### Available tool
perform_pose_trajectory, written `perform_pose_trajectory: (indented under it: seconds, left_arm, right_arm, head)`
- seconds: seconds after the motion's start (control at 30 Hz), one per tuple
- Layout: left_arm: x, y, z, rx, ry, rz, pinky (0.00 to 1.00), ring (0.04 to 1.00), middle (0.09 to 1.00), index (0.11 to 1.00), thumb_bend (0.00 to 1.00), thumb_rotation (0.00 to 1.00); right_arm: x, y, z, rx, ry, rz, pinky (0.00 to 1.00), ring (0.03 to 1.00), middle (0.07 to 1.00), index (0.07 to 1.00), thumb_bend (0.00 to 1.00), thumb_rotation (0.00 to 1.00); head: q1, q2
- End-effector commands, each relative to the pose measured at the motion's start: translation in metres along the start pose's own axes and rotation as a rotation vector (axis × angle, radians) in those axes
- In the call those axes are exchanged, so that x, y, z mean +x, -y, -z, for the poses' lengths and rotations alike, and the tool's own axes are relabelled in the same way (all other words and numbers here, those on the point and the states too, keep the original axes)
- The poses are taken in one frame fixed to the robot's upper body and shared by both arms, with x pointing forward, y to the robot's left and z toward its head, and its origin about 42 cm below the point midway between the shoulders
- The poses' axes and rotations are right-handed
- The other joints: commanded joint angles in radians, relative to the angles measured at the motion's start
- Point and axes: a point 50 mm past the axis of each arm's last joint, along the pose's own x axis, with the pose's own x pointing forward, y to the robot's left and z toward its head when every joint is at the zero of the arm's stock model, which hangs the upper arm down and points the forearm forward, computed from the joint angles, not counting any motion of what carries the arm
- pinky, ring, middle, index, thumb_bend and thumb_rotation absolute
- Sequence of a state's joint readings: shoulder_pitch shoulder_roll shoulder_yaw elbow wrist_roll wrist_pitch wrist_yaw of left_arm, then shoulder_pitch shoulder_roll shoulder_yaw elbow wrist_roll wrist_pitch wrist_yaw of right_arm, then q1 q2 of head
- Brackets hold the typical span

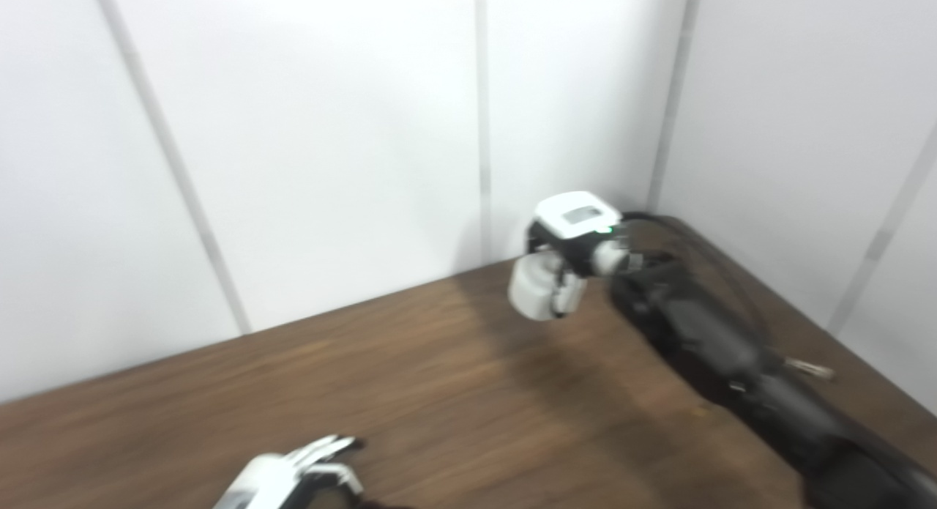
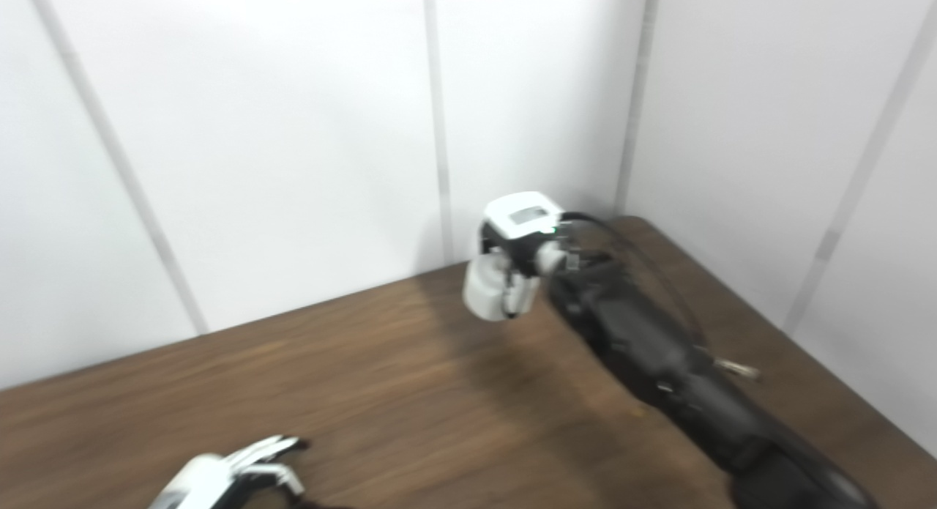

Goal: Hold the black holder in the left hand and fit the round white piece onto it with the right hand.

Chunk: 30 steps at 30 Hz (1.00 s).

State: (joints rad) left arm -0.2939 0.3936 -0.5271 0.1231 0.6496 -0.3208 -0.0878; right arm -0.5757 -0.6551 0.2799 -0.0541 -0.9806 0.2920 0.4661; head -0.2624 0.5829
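Low at the bottom edge, nearest my cams, sits the left hand (image 1: pixel 293 476) — only partly in frame, pale fingers (image 1: pixel 326 449) stretched fwd over the table (image 1: pixel 410 392), a dark bit under the palm. Can't tell whether that dark bit is the black holder or just part of the hand, so I can't tell if it's gripping anything or just lying loose. Pics are blurry too.

Moving right, bare brown wood in the middle w/ a soft shadow across it.

Further right & back, near the corner where the white wall panels (image 1: pixel 329 128) meet, the right hand (image 2: pixel 512 256) hangs above the tabletop at the end of a long black forearm (image 2: pixel 659 370) that comes in from the bottom right. Its fingers are curled round the white round piece (image 2: pixel 484 291), which hangs below the palm, clear of the wood. So white piece = in the right hand, up in the air, well apart from the left hand.
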Motion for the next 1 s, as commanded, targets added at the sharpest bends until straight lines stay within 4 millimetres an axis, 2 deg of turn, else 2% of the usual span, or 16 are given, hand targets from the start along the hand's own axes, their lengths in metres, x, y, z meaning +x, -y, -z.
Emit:
perform_pose_trajectory:
  seconds: [0.0,0.03,0.07,0.13,0.17,0.23,0.27,0.33,0.4,0.53,0.8,0.97]
  left_arm:
    - [-0.011,0.045,0.002,-0.007,-0.073,0.195,0.83,0.929,0.906,0.486,0.52,0.06]
    - [-0.008,0.048,0.001,-0.006,-0.083,0.199,0.83,0.931,0.907,0.486,0.52,0.06]
    - [-0.006,0.050,0.000,-0.005,-0.092,0.203,0.85,0.942,0.916,0.487,0.52,0.06]
    - [-0.001,0.052,-0.003,-0.006,-0.110,0.207,0.89,0.961,0.930,0.487,0.52,0.06]
    - [0.002,0.053,-0.004,-0.008,-0.116,0.206,0.90,0.967,0.933,0.487,0.52,0.06]
    - [0.008,0.055,-0.006,-0.007,-0.122,0.204,0.92,0.978,0.937,0.487,0.52,0.06]
    - [0.010,0.055,-0.007,-0.006,-0.124,0.203,0.92,0.982,0.938,0.487,0.52,0.06]
    - [0.015,0.055,-0.009,-0.006,-0.129,0.198,0.93,0.988,0.940,0.487,0.52,0.07]
    - [0.019,0.054,-0.009,-0.003,-0.132,0.196,0.93,0.990,0.942,0.488,0.52,0.07]
    - [0.025,0.051,-0.010,0.006,-0.138,0.192,0.92,0.990,0.944,0.487,0.52,0.07]
    - [0.034,0.047,-0.010,0.015,-0.150,0.188,0.92,0.992,0.949,0.486,0.52,0.07]
    - [0.036,0.046,-0.010,0.021,-0.145,0.183,0.91,0.996,0.950,0.486,0.52,0.07]
  right_arm:
    - [-0.005,0.033,0.004,-0.025,0.046,0.087,0.81,0.790,0.744,0.482,0.53,0.14]
    - [-0.009,0.036,0.001,-0.021,0.074,0.098,0.81,0.790,0.744,0.482,0.53,0.14]
    - [-0.012,0.039,-0.001,-0.019,0.100,0.108,0.80,0.786,0.739,0.482,0.53,0.14]
    - [-0.018,0.045,-0.006,-0.010,0.155,0.124,0.78,0.779,0.733,0.481,0.53,0.14]
    - [-0.021,0.048,-0.009,-0.012,0.189,0.130,0.78,0.780,0.732,0.481,0.53,0.14]
    - [-0.027,0.055,-0.014,-0.019,0.248,0.131,0.76,0.781,0.734,0.481,0.52,0.14]
    - [-0.028,0.057,-0.015,-0.022,0.263,0.129,0.75,0.785,0.737,0.481,0.52,0.14]
    - [-0.034,0.062,-0.020,-0.025,0.311,0.129,0.72,0.784,0.738,0.481,0.52,0.14]
    - [-0.039,0.066,-0.025,-0.022,0.349,0.129,0.71,0.782,0.738,0.481,0.52,0.14]
    - [-0.049,0.070,-0.037,0.018,0.429,0.133,0.72,0.783,0.737,0.481,0.53,0.14]
    - [-0.065,0.072,-0.062,0.026,0.523,0.109,0.80,0.798,0.736,0.480,0.53,0.14]
    - [-0.076,0.068,-0.082,0.013,0.593,0.117,0.78,0.794,0.732,0.479,0.53,0.14]
  head:
    - [0.040,0.012]
    - [0.086,0.026]
    - [0.086,0.026]
    - [0.154,0.053]
    - [0.161,0.056]
    - [0.230,0.092]
    - [0.230,0.092]
    - [0.279,0.120]
    - [0.298,0.133]
    - [0.313,0.166]
    - [0.316,0.180]
    - [0.308,0.182]
